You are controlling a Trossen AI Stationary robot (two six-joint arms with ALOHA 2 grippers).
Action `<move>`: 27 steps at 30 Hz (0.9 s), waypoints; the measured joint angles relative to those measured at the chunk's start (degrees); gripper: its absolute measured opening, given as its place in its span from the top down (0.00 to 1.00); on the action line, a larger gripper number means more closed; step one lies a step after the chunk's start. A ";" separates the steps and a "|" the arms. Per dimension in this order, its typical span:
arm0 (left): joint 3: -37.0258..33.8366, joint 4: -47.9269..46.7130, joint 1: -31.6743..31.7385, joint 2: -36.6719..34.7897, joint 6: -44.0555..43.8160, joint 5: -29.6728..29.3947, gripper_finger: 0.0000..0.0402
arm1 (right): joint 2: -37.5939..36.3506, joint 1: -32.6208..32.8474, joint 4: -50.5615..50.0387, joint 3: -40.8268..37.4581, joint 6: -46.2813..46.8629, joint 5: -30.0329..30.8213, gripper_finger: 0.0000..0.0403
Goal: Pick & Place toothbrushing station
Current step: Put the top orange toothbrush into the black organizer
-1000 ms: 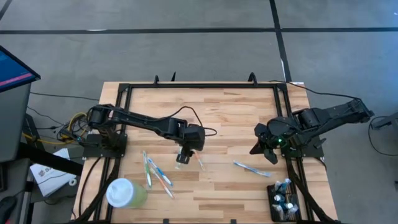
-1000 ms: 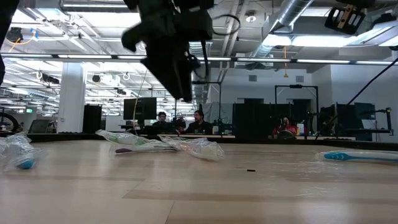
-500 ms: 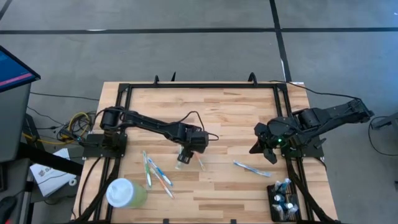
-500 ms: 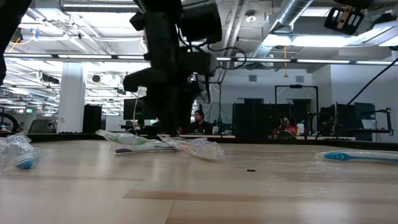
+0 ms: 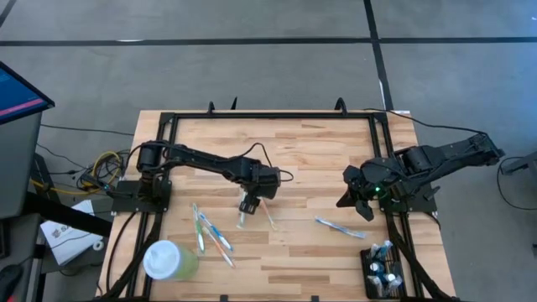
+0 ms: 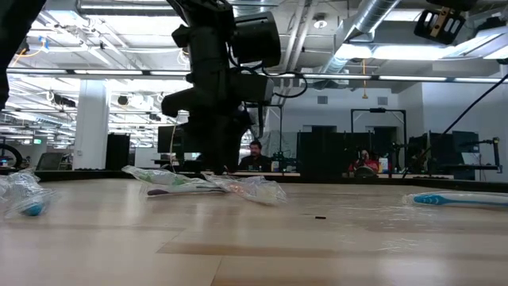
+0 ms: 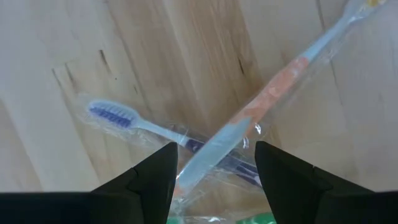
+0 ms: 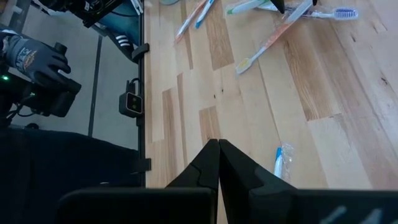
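The toothbrushing station (image 5: 382, 270), a small black holder with things standing in it, sits at the table's near right corner, far from my left gripper. My left gripper (image 5: 245, 208) points down, open, low over two plastic-wrapped toothbrushes that lie crossed on the wood. One is orange and grey-blue (image 7: 273, 93), the other white with purple bristles (image 7: 121, 117). In the left wrist view the fingers stand on either side of the crossing (image 7: 214, 146). My right gripper (image 5: 356, 198) hangs shut above the table's right side.
Several more wrapped toothbrushes (image 5: 210, 231) lie left of the left gripper. A pale green cup with a white lid (image 5: 168, 260) stands at the near left corner. One blue toothbrush (image 5: 338, 226) lies toward the right. A black frame (image 5: 273, 115) borders the table.
My left gripper has come down toward the table, over the two crossed toothbrushes, and now stands low over them. The toothbrushes have stayed where they were.
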 joint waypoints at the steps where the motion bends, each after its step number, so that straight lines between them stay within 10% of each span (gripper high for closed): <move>1: -0.06 -0.08 0.00 0.10 0.58 0.05 0.48 | 0.00 0.00 0.00 0.00 0.00 0.00 1.00; 27: -3.68 2.14 -4.64 0.12 -5.83 0.23 0.48 | 0.00 0.00 -0.01 0.00 -0.48 1.37 1.00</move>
